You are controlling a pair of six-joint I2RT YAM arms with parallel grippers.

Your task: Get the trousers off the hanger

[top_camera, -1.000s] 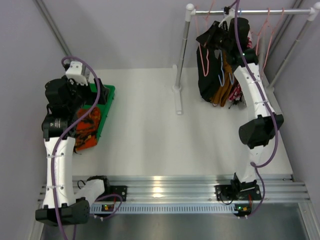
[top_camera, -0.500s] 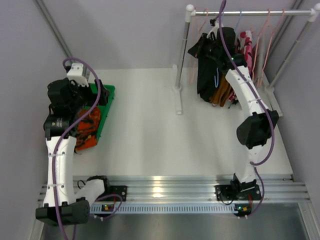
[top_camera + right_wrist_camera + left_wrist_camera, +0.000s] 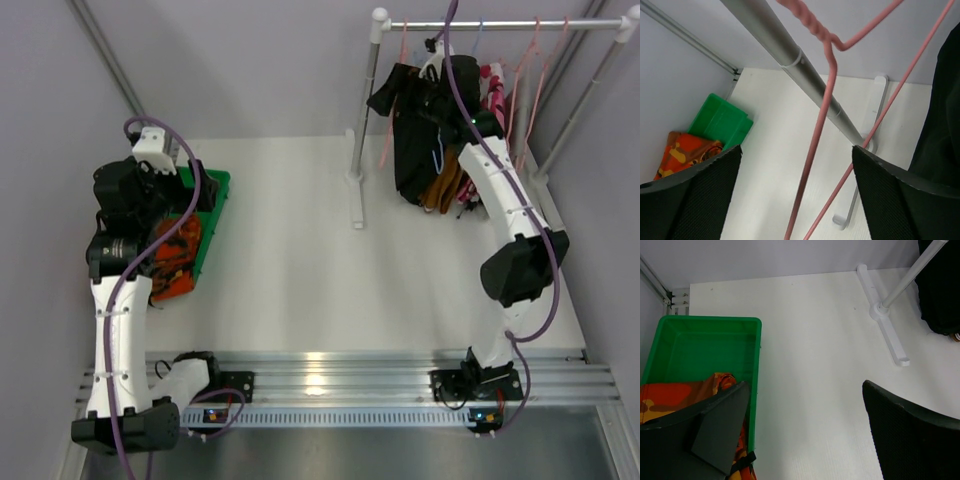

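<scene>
Black trousers [image 3: 410, 130] hang from the rail [image 3: 500, 23], with mustard-brown trousers [image 3: 445, 185] behind them and red-pink floral cloth [image 3: 492, 82] further right. My right gripper [image 3: 796, 152] is up under the rail [image 3: 785, 50] beside the black trousers [image 3: 945, 100]. It is open, and a bare pink hanger [image 3: 825, 100] passes between its fingers without touching them. Orange patterned trousers [image 3: 670, 395] lie in the green bin [image 3: 705, 340]. My left gripper [image 3: 805, 390] hovers open over the bin's right edge, holding nothing.
The rack's post [image 3: 910, 275] stands on a white foot [image 3: 890, 335] at the back of the table. Several more pink hangers [image 3: 540, 70] hang along the rail towards the right wall. The green bin [image 3: 215, 205] sits at the left.
My right gripper has moved down a little and opened. The black trousers have stayed where they were. The left arm has stayed put.
</scene>
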